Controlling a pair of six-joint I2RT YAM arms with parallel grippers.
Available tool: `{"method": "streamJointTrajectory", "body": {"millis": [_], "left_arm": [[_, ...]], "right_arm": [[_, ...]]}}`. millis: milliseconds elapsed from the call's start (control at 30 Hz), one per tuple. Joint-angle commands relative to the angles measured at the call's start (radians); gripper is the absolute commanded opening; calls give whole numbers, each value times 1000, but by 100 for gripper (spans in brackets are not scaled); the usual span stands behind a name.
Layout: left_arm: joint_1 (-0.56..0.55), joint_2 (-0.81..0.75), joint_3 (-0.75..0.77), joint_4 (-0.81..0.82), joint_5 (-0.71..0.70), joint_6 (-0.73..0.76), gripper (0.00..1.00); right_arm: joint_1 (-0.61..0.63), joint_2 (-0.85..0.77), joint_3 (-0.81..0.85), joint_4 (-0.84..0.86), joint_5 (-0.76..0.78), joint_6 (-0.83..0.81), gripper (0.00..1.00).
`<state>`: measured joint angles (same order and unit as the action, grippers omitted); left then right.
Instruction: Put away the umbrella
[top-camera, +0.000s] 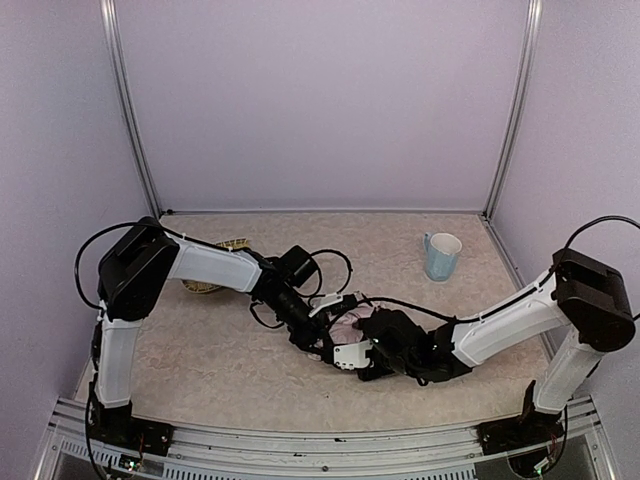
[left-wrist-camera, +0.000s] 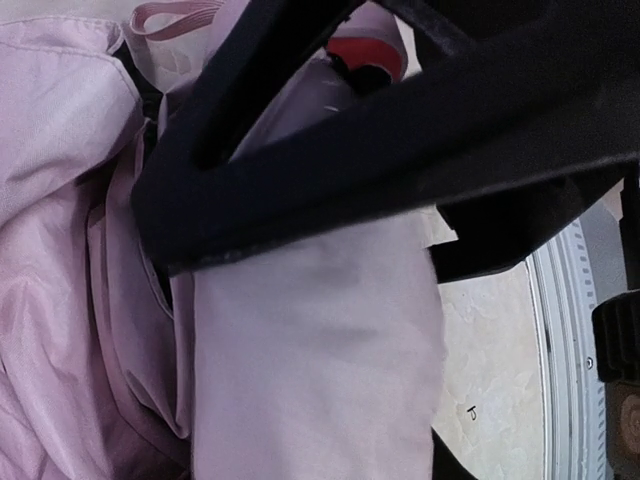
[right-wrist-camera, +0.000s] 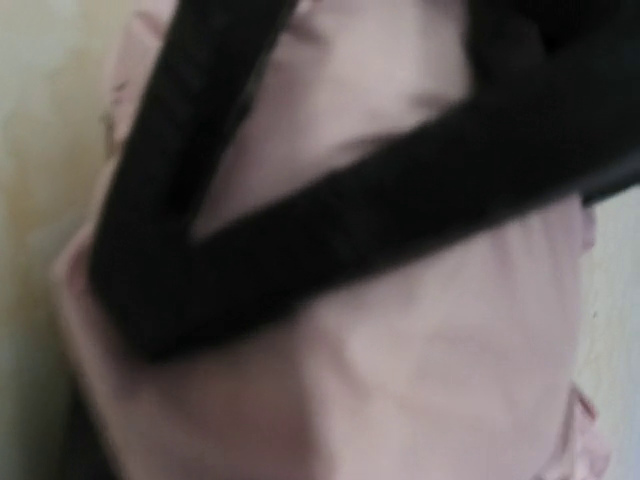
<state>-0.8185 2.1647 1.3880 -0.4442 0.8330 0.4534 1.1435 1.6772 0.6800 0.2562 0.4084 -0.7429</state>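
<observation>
Left gripper (top-camera: 328, 345) and right gripper (top-camera: 365, 352) on the umbrella (left-wrist-camera: 300, 350) — either grip unclear — mug (top-camera: 441, 255), woven tray (top-camera: 203, 287) well aside.

The umbrella (top-camera: 351, 321) lies on the bench (top-camera: 200, 350) at front centre. The mug (top-camera: 441, 256) stands behind it to the right; the tray (top-camera: 203, 288) lies behind it to the left.

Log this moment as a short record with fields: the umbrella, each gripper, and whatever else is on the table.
umbrella: pale pink fabric, bunched up, front centre of the table between both arms
left gripper: at the umbrella, fingers across pink fabric; grip unclear
right gripper: at the umbrella from the right; wrist view blurred, grip unclear
mug: pale blue, upright, back right, apart from both arms
woven tray: back left, partly hidden by the left arm
</observation>
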Motion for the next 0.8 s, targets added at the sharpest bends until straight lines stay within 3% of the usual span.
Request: {"method": "streamJointTrajectory", "body": {"millis": [0, 133, 233, 300, 400, 433, 467, 767], "left_arm": [[-22, 135, -59, -273, -47, 30, 26], [-22, 130, -59, -288, -29, 61, 26], [-22, 98, -67, -262, -37, 64, 29], [-21, 61, -76, -205, -79, 31, 39], [-19, -19, -95, -134, -112, 31, 62], [-19, -43, -97, -116, -124, 32, 84], [-17, -69, -100, -93, -142, 25, 97], [43, -369, -309, 189, -304, -21, 99]], "right_arm": [[-2, 71, 36, 47, 13, -46, 73], [-5, 103, 64, 24, 12, -45, 40], [-7, 109, 75, -30, 18, -24, 30], [-7, 100, 84, -94, 0, 11, 25], [-7, 84, 97, -204, -46, 78, 21], [-7, 81, 102, -254, -57, 113, 19], [-7, 81, 108, -278, -61, 137, 18], [-19, 89, 170, -587, -192, 279, 12]]}}
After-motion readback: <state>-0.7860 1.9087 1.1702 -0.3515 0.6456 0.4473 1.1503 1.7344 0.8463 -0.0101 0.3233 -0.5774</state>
